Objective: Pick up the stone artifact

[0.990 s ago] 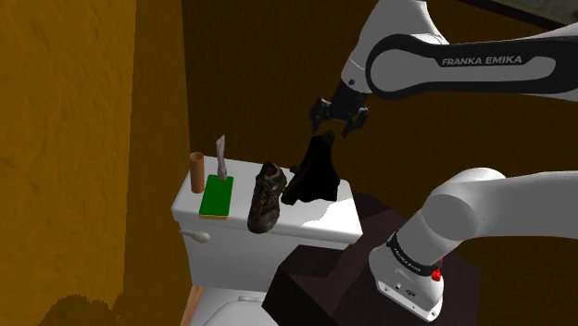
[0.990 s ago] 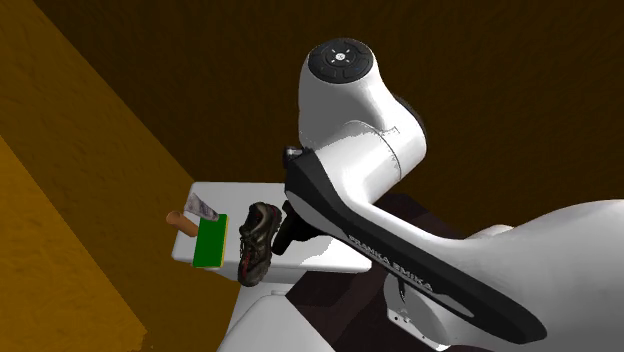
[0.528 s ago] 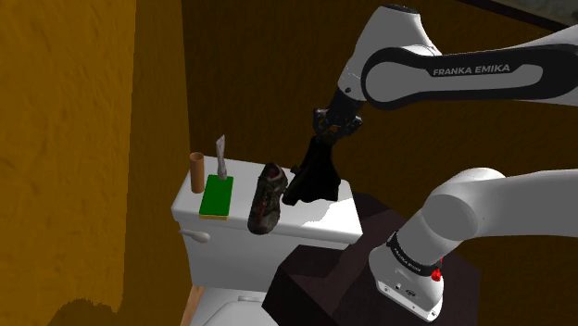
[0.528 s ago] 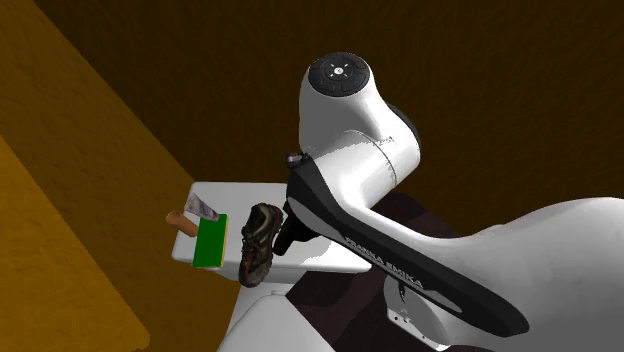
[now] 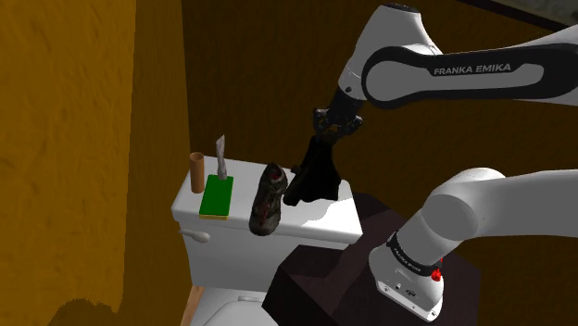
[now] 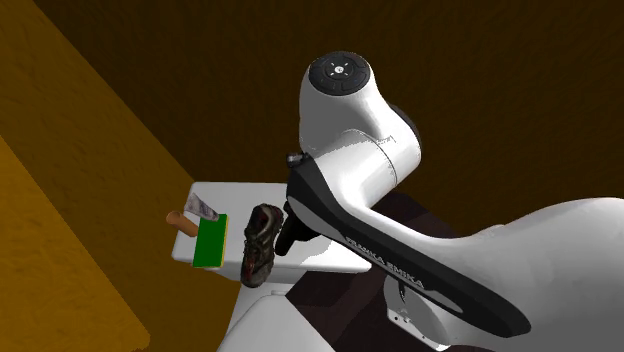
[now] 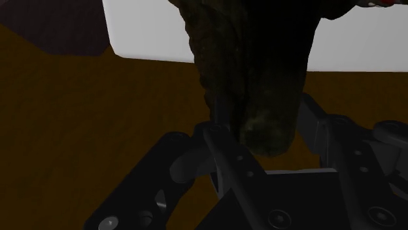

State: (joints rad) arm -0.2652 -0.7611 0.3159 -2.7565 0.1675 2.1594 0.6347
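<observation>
So I'm looking at the shoulder view and going left to right: an ochre wall (image 5: 65, 139) is taking up the left side, and next to it a white toilet tank lid (image 5: 329, 220) is carrying a row of stuff. A brown cylinder (image 5: 196, 172) is standing upright at the far left end, a thin grey shard (image 5: 221, 156) is poking up just beside it, and a flat green block (image 5: 219, 195) is lying in front of the shard. A dark shoe (image 5: 267, 197) is sitting near the middle with its toe hanging over the front edge. Just right of the shoe, the stone artifact (image 5: 313, 176) is standing tall on the lid, dark, almost black, wider at the base and narrowing toward the top. The gripper (image 5: 331, 132) is coming down on that narrow top end. From the wrist cam I'm seeing the fingers (image 7: 219, 140) open on either side of the artifact's tip, so it's not clamped on yet, wider apart than the stone is thick. The white arm (image 5: 445, 72) is arching over from the right, above the dark stand (image 5: 306, 278)
</observation>
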